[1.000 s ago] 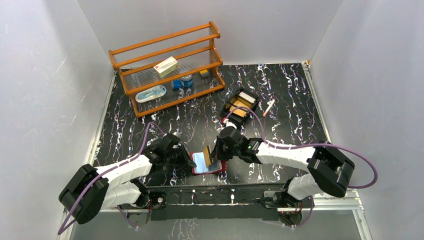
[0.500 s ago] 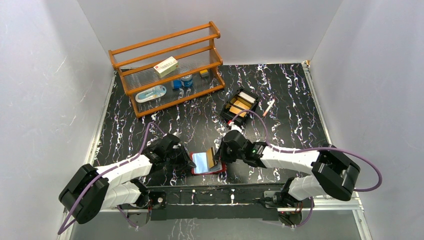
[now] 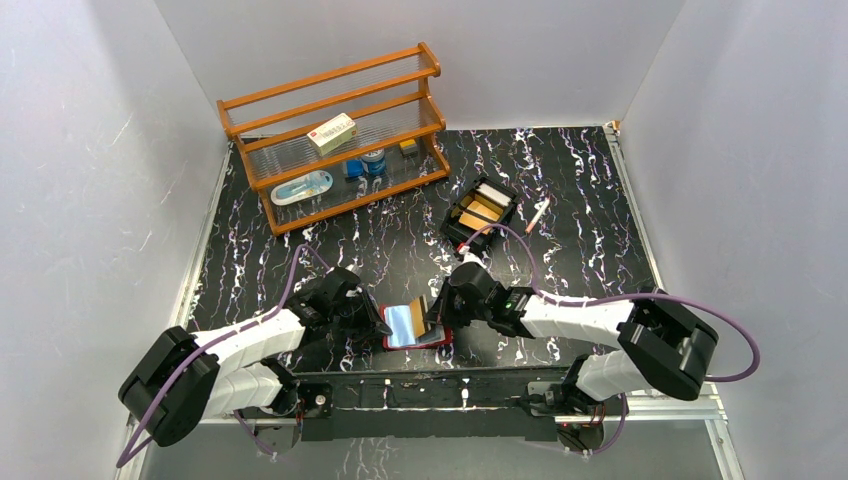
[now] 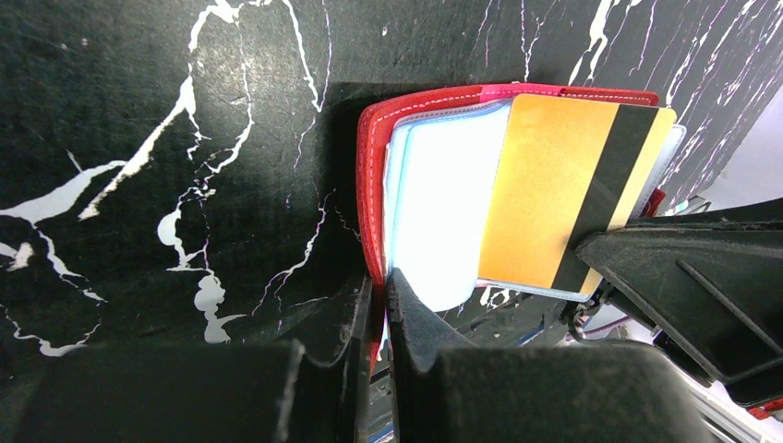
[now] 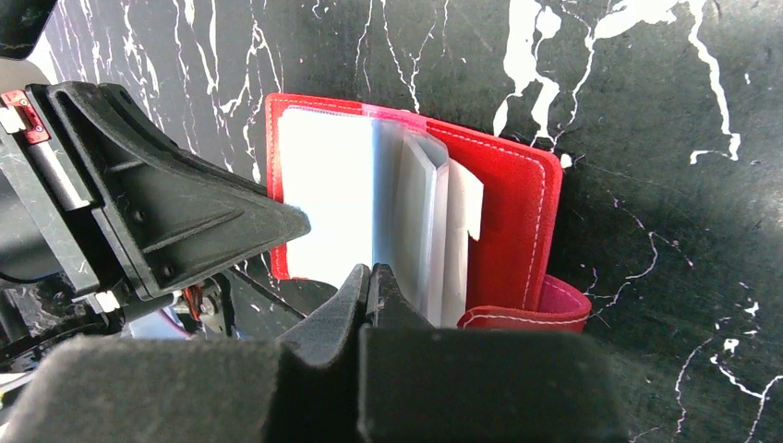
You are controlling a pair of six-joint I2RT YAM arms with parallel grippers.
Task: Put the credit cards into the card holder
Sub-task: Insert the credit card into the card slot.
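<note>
one gold card (image 4: 545, 185) is in a clear sleeve, against the closed, empty right claw (image 5: 369, 275), and tilted over the open red wallet (image 4: 373, 175), whose left edge the left claw (image 4: 380, 288) clamps. the slotting step looks to be in hand. next, the card needs pushing fully in.

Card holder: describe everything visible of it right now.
The card holder is a red leather-look wallet with white stitching, lying open on the black marbled table between the arms. Clear plastic sleeves fan up inside; a snap tab curls at one end. The left hand pinches its edge; the right hand presses its closed fingertips against a gold card in a sleeve.
</note>
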